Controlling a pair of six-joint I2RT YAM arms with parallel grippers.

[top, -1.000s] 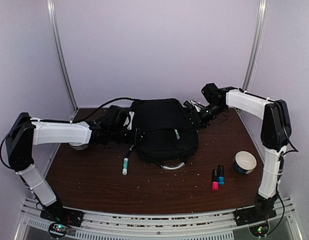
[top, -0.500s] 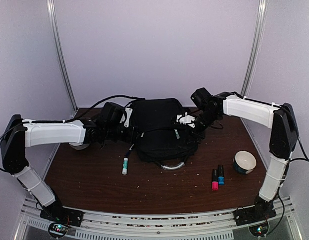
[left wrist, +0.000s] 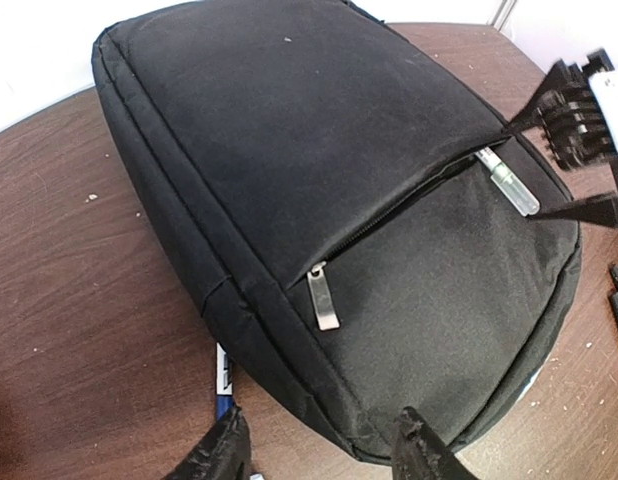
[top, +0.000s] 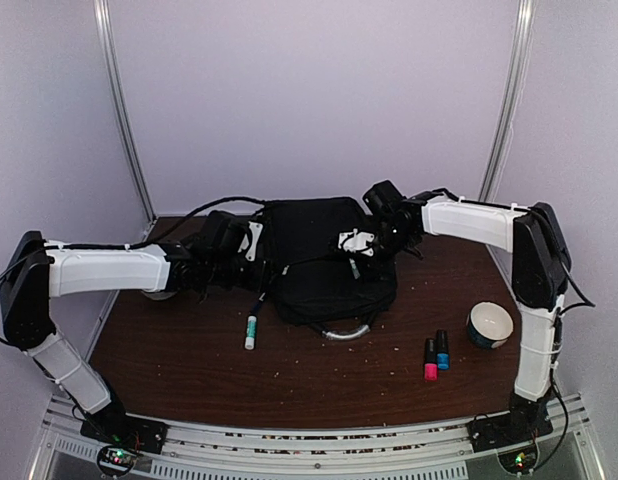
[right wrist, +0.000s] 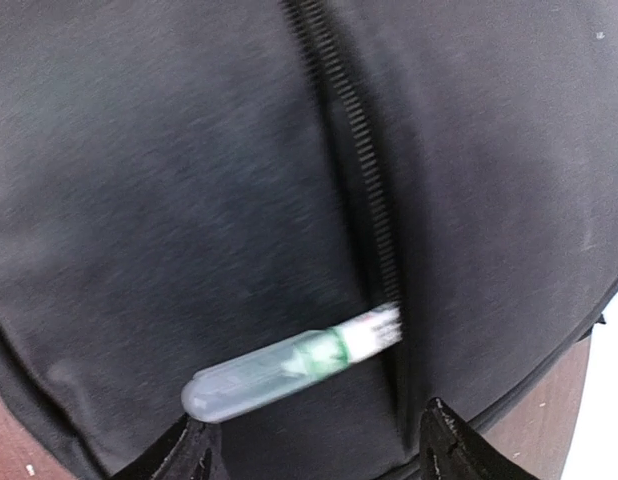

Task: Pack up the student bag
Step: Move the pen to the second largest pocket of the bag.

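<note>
The student bag (top: pixel 324 262) lies flat mid-table, a big black backpack. A pen with a clear cap and green band (right wrist: pixel 289 370) sticks halfway out of its front pocket's zip opening (right wrist: pixel 364 160). My right gripper (right wrist: pixel 319 455) hovers open over that pen, one fingertip on either side and neither touching it; from above the right gripper (top: pixel 357 243) is over the bag's right part. My left gripper (left wrist: pixel 324 455) is open at the bag's (left wrist: pixel 319 170) left edge, straddling its rim; table shows between one finger and the fabric. A metal zip pull (left wrist: pixel 324 297) lies just ahead.
A white marker with a green cap (top: pixel 251 330) lies on the table left of the bag's grey handle (top: pixel 346 333). A pink bottle (top: pixel 430 362) and a blue one (top: pixel 442 352) stand front right, next to a white bowl (top: pixel 490 323). White walls enclose the table.
My right gripper has travelled left from the bag's right edge to above the pocket, and its jaws have spread wider. The pen and the left gripper have stayed put.
</note>
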